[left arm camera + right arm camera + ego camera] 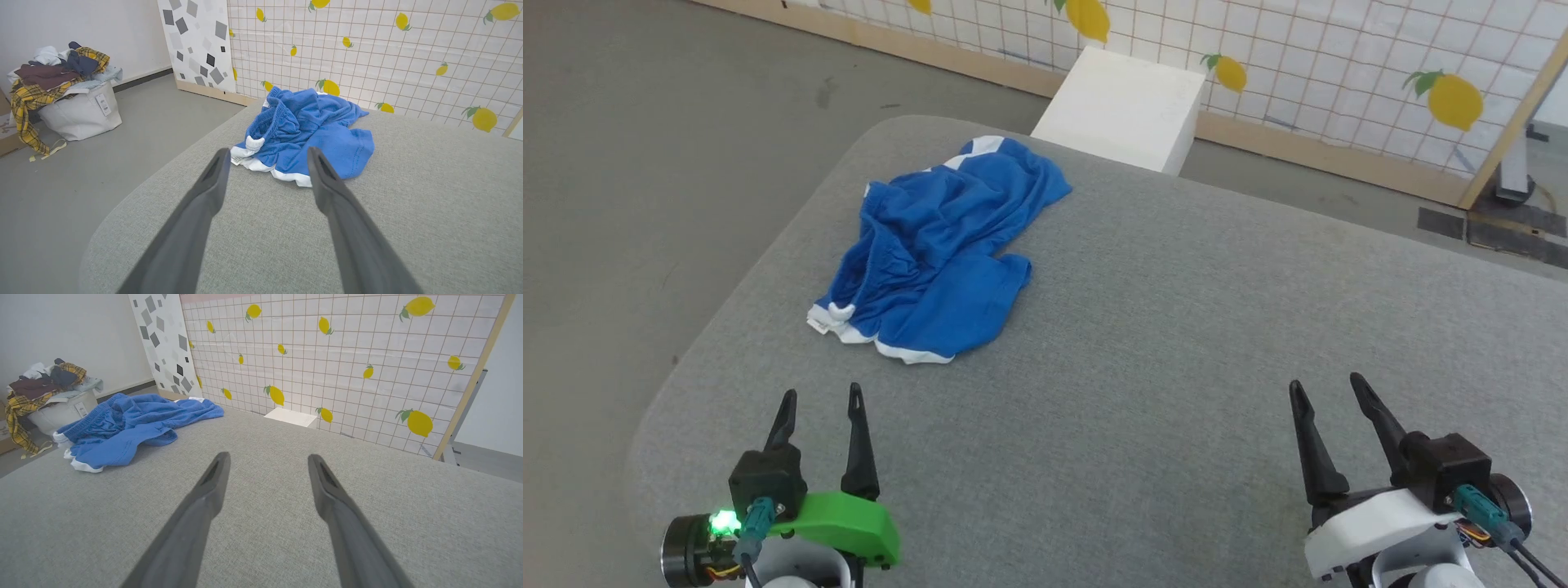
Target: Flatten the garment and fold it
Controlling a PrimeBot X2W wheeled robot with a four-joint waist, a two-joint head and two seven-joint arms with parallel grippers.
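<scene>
Blue garment (939,253) lying crumpled in a heap on the far left of the grey table (1176,367); maybe a small white tag at its near edge; left gripper (821,390) near it, fingers spread wide, holding nothing; right gripper (1325,380) well off to the right, spread wide too, holding nothing.

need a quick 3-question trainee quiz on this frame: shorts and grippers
1. True or false: the bright blue soft-fabric shorts with white trim lie flat and folded on the grey fabric-covered table.
2. Which is nearer the shorts? A: the left gripper, with two long dark fingers. B: the right gripper.
3. Fill in: both grippers stand ___, holding nothing.
Key: 1 false, they lie crumpled; 2 A; 3 open.
</scene>
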